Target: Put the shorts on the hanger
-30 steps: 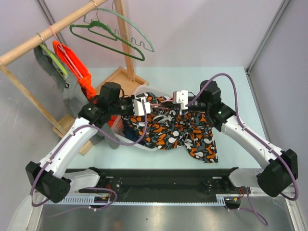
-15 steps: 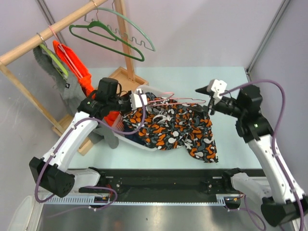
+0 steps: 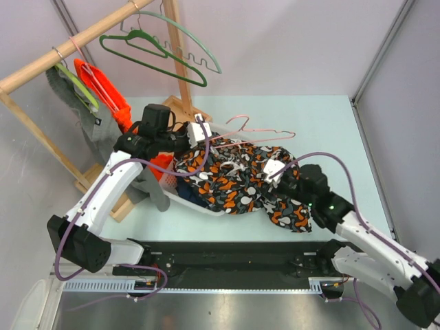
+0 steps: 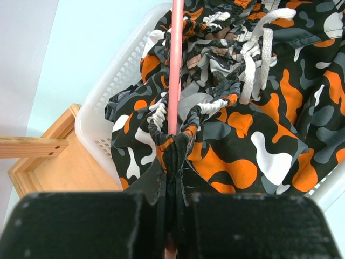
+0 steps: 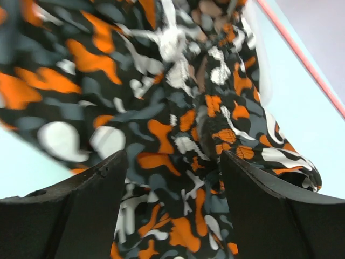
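Observation:
The shorts [image 3: 237, 182], dark with orange, white and grey blobs, spill out of a white basket [image 3: 180, 198] onto the table. The pink wire hanger [image 3: 261, 133] lies across their far edge, hook pointing away. My left gripper [image 3: 200, 135] is shut on the hanger's left end, with a fold of the waistband pinched in too. In the left wrist view the hanger's bar [image 4: 175, 65] runs straight out from that gripper [image 4: 175, 162] over the shorts [image 4: 259, 135]. My right gripper [image 3: 273, 170] is open just above the shorts [image 5: 161, 135], holding nothing; the hanger [image 5: 302, 54] passes at top right.
A wooden rack [image 3: 41, 65] at back left carries a dark green hanger [image 3: 151, 51], a pale green wavy hanger [image 3: 199, 48], an orange garment [image 3: 103, 96] and grey clothes [image 3: 96, 130]. Its wooden base [image 4: 54, 162] sits beside the basket [image 4: 108, 91]. A frame post [image 3: 378, 55] stands at right.
The right gripper let go of the hanger's right end, opened, swung out to the right, then dropped low over the shorts. The left gripper kept its hold and shifted the hanger slightly backward.

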Controlling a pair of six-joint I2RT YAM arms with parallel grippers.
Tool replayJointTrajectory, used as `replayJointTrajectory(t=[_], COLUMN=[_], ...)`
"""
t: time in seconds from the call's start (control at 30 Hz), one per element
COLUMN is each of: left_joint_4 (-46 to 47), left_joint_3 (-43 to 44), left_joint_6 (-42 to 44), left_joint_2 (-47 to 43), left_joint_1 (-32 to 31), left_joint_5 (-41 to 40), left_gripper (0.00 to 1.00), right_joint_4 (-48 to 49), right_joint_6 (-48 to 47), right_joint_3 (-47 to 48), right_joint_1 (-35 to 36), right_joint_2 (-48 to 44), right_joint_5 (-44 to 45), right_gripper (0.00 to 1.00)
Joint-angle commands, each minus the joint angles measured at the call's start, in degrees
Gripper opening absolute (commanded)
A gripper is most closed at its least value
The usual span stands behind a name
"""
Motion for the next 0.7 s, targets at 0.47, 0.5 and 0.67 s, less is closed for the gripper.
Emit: replayJointTrajectory(t=[0.47,0.5,0.67], left_joint_4=[-1.7,-2.3,-3.9], left_joint_3=[3.6,4.3,6.3], left_joint_6=[-1.5,-1.6,-2.3], left_joint_2=[-0.4,-0.1,0.9], left_joint_1=[2.2,2.5,4.8], left_joint_5=[3.8,4.2,6.7], left_gripper=[0.00,0.00,0.00], right_joint_4=[21.3,20.9,17.4], right_joint_6=[-3.8,-3.2,0.5], right_joint_3=[-0.2,0.3,3.1], right_joint_1=[-5.2,-6.1,-15.1], right_joint_2=[12.9,13.5,16.2], right_joint_5=[15.2,15.2,11.6], right_gripper=[0.50,0.48,0.21])
